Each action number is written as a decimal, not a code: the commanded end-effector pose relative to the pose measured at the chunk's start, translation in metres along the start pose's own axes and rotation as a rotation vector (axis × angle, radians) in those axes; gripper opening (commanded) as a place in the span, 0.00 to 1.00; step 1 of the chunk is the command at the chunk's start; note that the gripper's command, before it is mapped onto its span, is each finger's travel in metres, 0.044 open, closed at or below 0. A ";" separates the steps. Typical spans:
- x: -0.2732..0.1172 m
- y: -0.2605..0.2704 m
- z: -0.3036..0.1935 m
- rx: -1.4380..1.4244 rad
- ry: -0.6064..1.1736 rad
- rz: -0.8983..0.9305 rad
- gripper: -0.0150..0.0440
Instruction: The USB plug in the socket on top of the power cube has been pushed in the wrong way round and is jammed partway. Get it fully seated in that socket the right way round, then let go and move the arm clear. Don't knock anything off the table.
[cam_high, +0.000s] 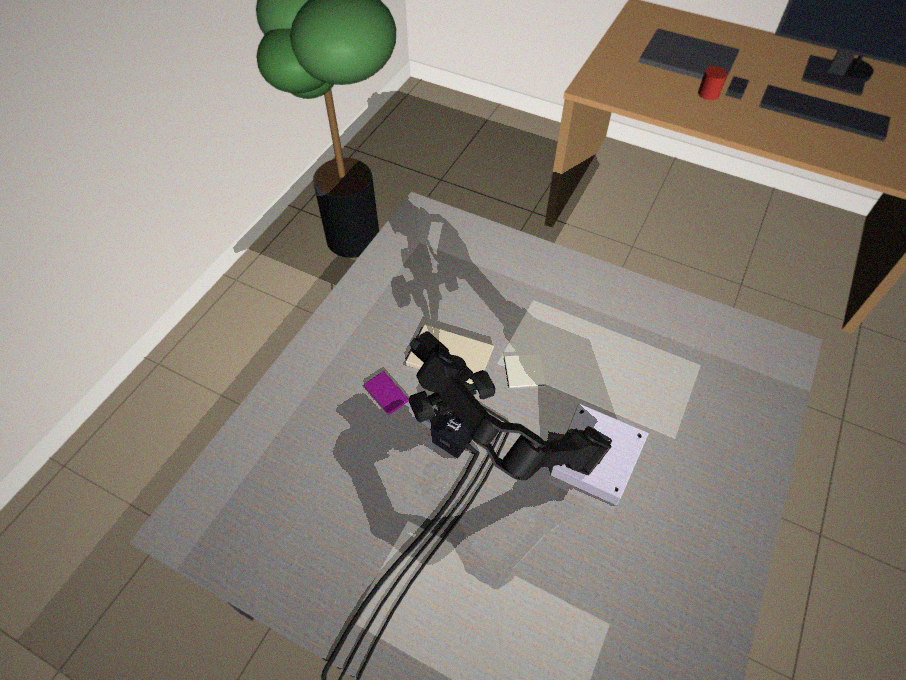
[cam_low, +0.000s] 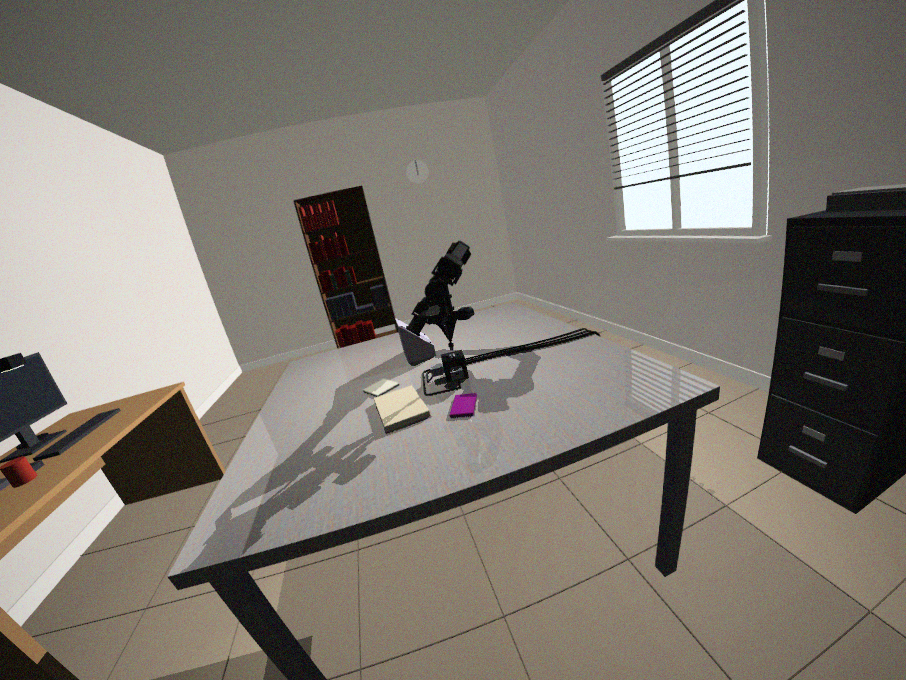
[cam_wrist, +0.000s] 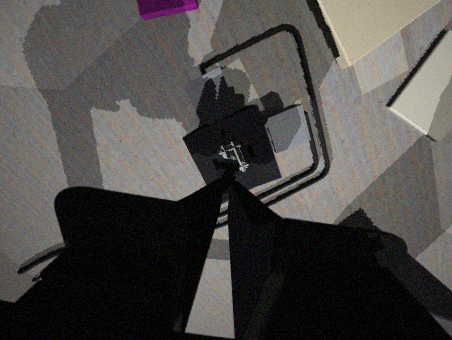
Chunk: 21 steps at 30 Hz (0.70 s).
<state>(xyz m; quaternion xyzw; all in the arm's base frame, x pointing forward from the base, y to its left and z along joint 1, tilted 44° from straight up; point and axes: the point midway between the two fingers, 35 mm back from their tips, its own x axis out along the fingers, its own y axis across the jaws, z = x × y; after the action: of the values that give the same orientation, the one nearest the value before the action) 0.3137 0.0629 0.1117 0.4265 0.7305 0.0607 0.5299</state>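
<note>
Our gripper's fingers (cam_high: 451, 423) (cam_low: 450, 342) are closed on something small and dark, likely the plug (cam_wrist: 227, 170), directly over the power cube (cam_high: 447, 436) (cam_low: 453, 365) (cam_wrist: 232, 150). We cannot tell how deep it sits. Black cables (cam_high: 409, 556) (cam_low: 534, 344) (cam_wrist: 305, 75) loop beside our fingertips; the purple box (cam_high: 385, 390) (cam_low: 463, 404) (cam_wrist: 167, 6) lies beyond them, apart.

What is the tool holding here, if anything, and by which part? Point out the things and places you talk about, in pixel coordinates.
The USB plug (cam_low: 450, 346) (cam_wrist: 227, 166), pinched between the tips of the tool (cam_low: 450, 339) (cam_wrist: 226, 186); it is too dark to tell which part they grip.
</note>
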 end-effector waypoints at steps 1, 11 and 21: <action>0.001 -0.001 0.000 -0.093 0.002 -0.001 0.25; 0.001 -0.001 0.000 -0.355 0.002 -0.001 0.25; 0.001 -0.001 0.000 -0.617 0.002 0.000 0.25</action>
<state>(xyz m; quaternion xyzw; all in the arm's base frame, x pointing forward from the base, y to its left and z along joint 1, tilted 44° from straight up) 0.3136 0.0629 0.1117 0.2667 0.6866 0.2567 0.6258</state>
